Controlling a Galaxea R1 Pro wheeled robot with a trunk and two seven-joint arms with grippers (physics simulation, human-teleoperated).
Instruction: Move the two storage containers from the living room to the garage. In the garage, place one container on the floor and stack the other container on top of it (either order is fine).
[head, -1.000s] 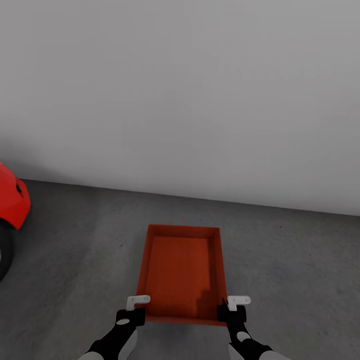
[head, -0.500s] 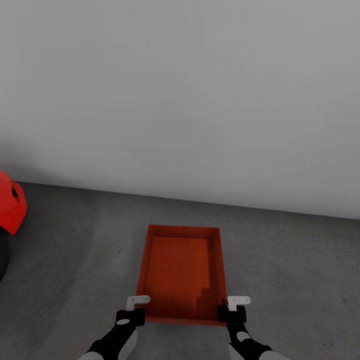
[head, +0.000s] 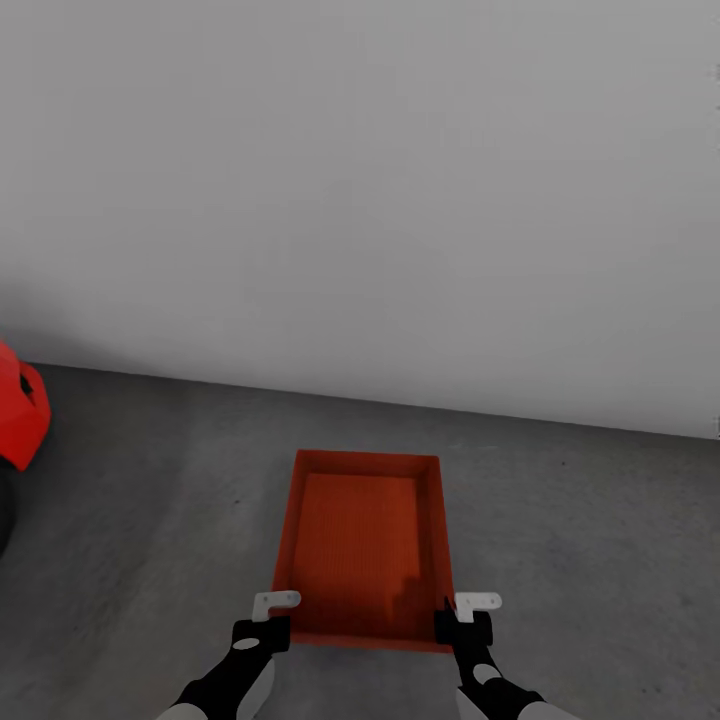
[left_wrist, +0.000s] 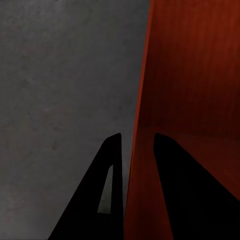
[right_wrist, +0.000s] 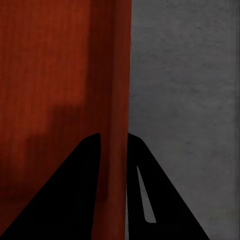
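One orange-red storage container (head: 365, 540) is held in front of me over the dark grey garage floor (head: 580, 560), its open top facing up and nothing inside. My left gripper (head: 262, 633) is shut on the container's near left corner, and the left wrist view shows the left wall (left_wrist: 142, 125) pinched between the two dark fingers. My right gripper (head: 463, 627) is shut on the near right corner, with the right wall (right_wrist: 117, 100) between its fingers. The container hangs level, long side pointing toward the white wall.
A plain white wall (head: 360, 200) rises ahead, meeting the floor a little beyond the container. The glossy red car (head: 18, 420) and its dark wheel stand at the far left edge. Grey floor stretches to the left and right of the container.
The whole view has shifted slightly rightward, so the red car sits further toward the left edge. The container and both grippers keep their place in the picture.
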